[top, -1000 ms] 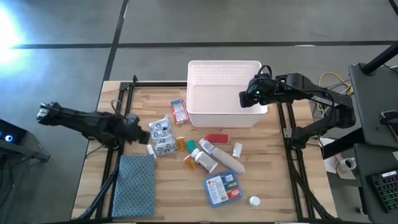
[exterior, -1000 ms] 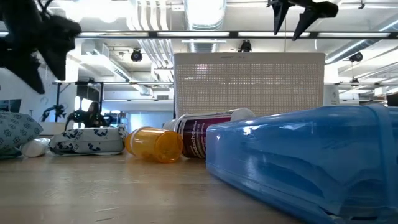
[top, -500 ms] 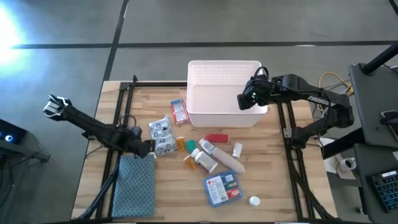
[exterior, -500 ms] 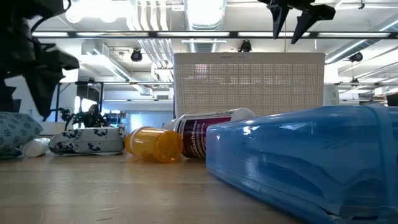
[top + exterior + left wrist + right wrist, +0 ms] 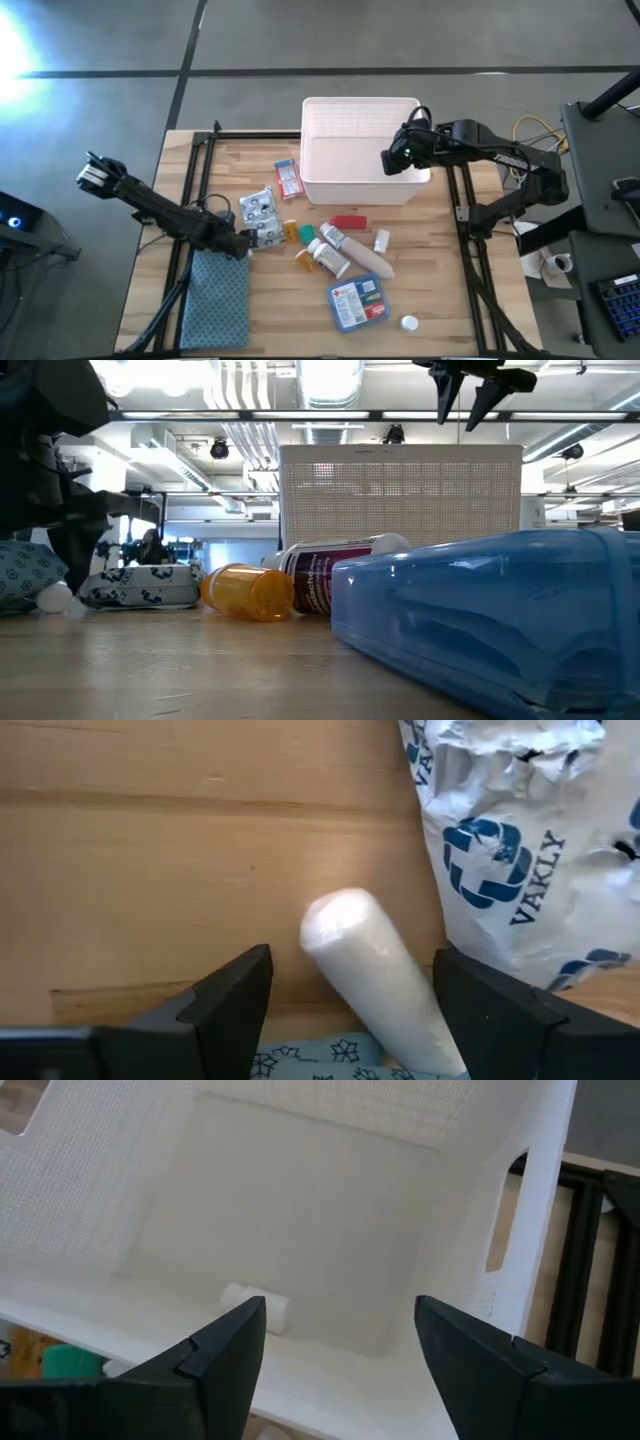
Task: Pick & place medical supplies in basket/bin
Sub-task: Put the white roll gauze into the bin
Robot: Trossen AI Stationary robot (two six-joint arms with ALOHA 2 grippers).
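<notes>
Wooden tabletop is carrying the scattered supplies. A white roll (image 5: 375,982) is lying between the partly open, empty fingers of the left gripper (image 5: 350,1010), blister packs (image 5: 530,850) crowding one side. The right gripper (image 5: 340,1355), open and empty, is hanging over the bin (image 5: 540,1210), clear above.

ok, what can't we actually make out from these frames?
- Bin contents: the right gripper covers part of the floor in the high view; the right wrist view shows one small white item, type unreadable.
- White roll between the left fingers: its near end is cut off by the left wrist picture's edge.
- Left gripper: a dark silhouette in the low view.
- Labels on the supplies: too small in the high view.
</notes>
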